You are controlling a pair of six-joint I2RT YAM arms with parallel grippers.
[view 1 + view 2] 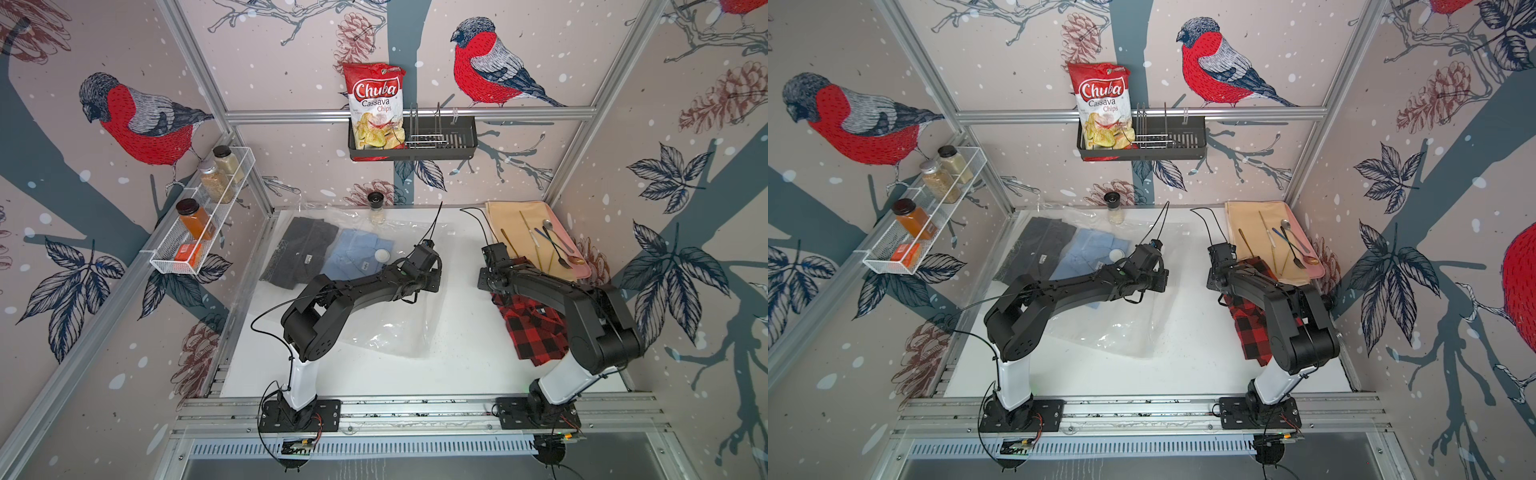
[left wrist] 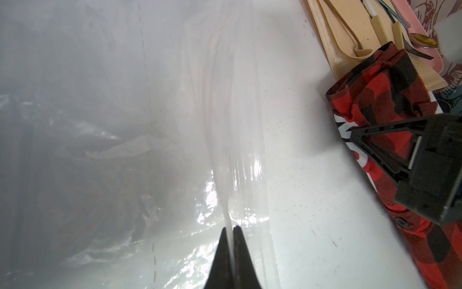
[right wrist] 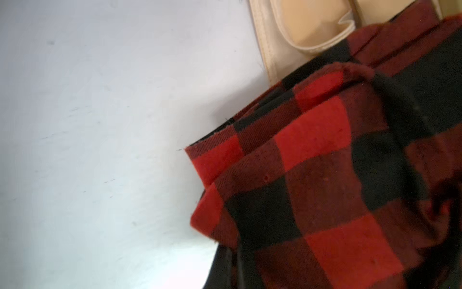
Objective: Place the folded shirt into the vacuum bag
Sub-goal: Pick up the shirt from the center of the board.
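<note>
Right claw (image 2: 352, 132) is squeezed tight on the red checked shirt (image 1: 536, 328), on the right side. Left claw (image 2: 231, 230) pinches the clear bag (image 1: 390, 328) by its edge, left of the shirt. Lift the shirt slowly, hold the bag mouth up, and slide it in flat.

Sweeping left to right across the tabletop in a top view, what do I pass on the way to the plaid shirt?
Dark grey folded shirt → light blue folded shirt → white valve cap → bare strip of table → red plaid shirt. The vacuum bag spans the first three, so it is unranked.
</note>
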